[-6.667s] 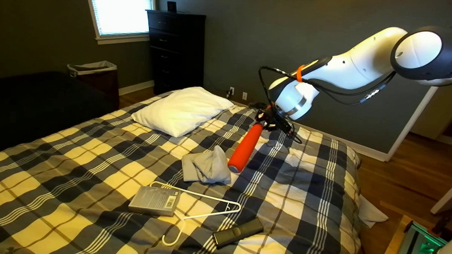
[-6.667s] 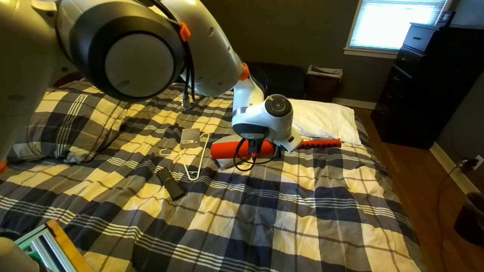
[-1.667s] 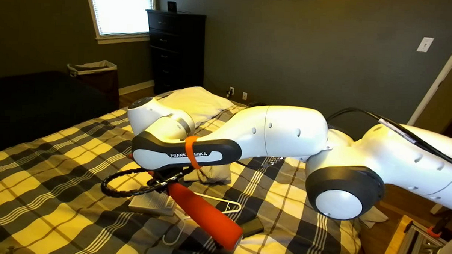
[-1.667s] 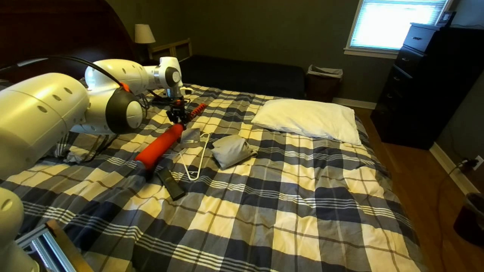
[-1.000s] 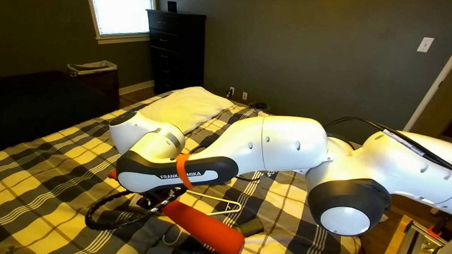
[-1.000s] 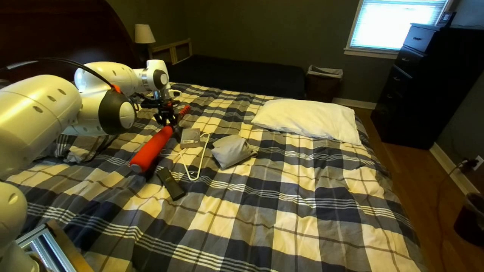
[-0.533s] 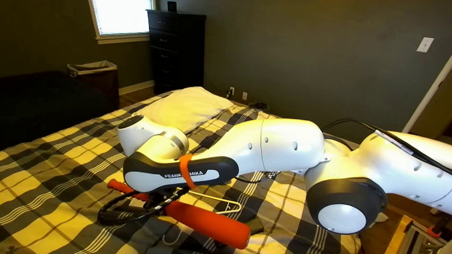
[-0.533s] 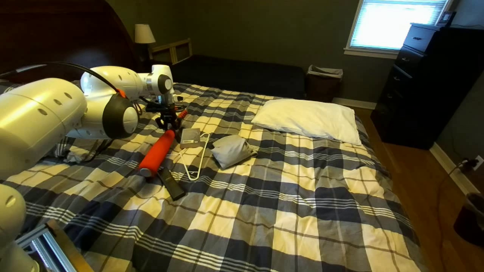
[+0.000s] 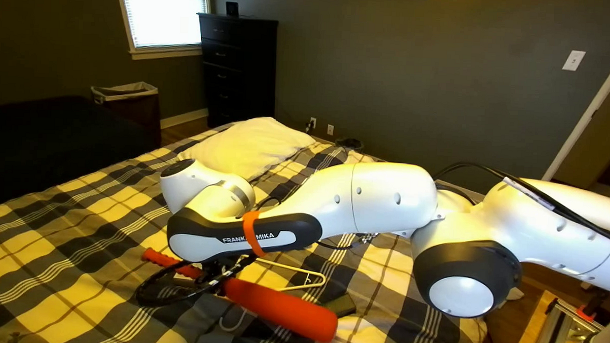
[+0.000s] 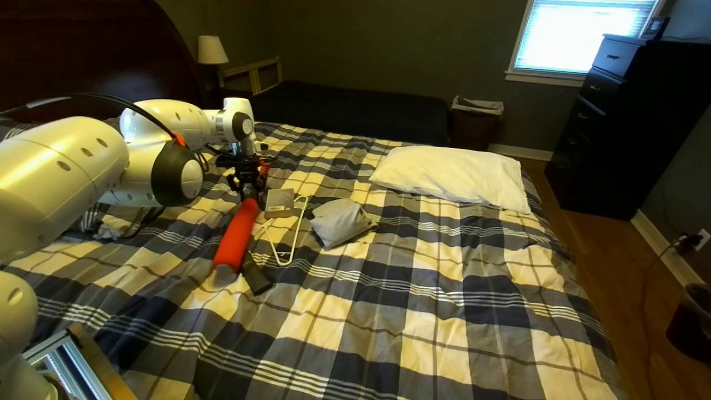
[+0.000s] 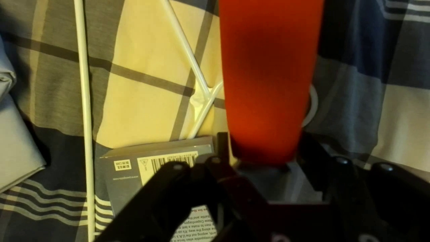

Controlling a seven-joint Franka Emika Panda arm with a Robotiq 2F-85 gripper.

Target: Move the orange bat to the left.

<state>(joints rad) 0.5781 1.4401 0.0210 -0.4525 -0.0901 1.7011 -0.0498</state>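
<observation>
The orange bat (image 9: 280, 305) is a long orange-red bat with a thick barrel and a thin handle. In an exterior view the barrel (image 10: 238, 233) points towards the camera, over or against the dark remote. The handle lies on the gripper's far side. My gripper (image 10: 247, 191) is above the bat where the barrel narrows. In the wrist view the barrel (image 11: 268, 77) runs between the fingertips (image 11: 262, 148). A thin bright gap shows between the left finger and the bat, so the gripper looks open around it. Part of the handle is hidden behind the gripper.
A grey book (image 10: 279, 203), a white hanger (image 10: 300, 228) and a dark remote (image 10: 255, 275) lie on the bed beside the bat. A grey folded cloth (image 10: 340, 222) and a white pillow (image 10: 452, 175) lie farther right. The plaid bedding (image 10: 416, 311) is wrinkled.
Over several seconds the arm carried the bat from near the pillow to beside the book and remote. In the last half second the bat has dropped and turned slightly relative to the gripper.
</observation>
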